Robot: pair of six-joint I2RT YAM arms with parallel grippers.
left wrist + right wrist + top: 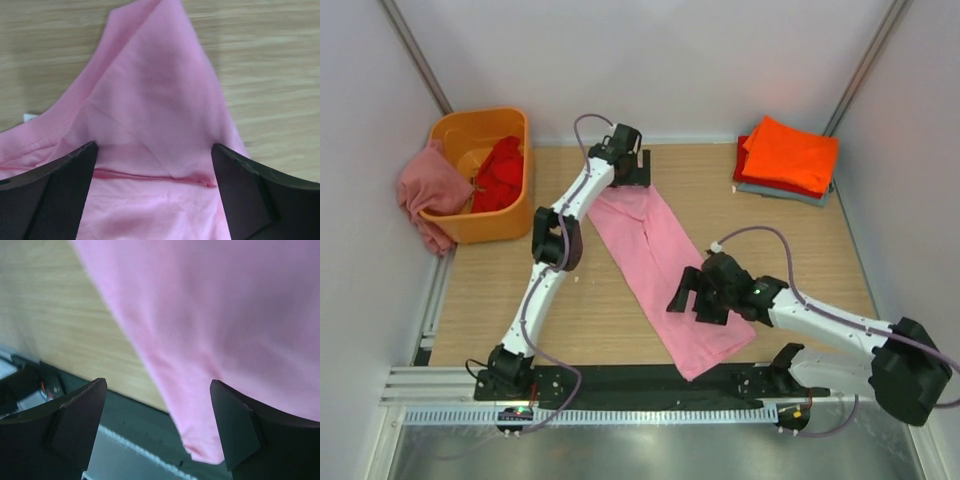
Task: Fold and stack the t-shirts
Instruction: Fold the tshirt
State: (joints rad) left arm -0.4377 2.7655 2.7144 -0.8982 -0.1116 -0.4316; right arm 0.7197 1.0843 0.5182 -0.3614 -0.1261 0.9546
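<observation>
A light pink t-shirt (pixel 660 270), folded into a long strip, lies diagonally across the wooden table. My left gripper (pixel 632 172) hovers open over its far end. In the left wrist view both fingers straddle the pink t-shirt (pixel 160 100) with its hem between them, gripping nothing (pixel 155 147). My right gripper (pixel 695 298) stands open above the strip's near part. In the right wrist view the shirt's near corner (pixel 210 340) overhangs the table's front edge between the spread fingers (pixel 157 382). A folded stack (pixel 787 155) with orange on top, then red and grey-blue, sits at the back right.
An orange plastic tub (pixel 460 228) stands at the back left. A red shirt (pixel 500 172) lies in it and a dusty rose shirt (pixel 428 190) hangs over its left rim. A black rail (pixel 650 380) runs along the table's near edge. White walls enclose the sides.
</observation>
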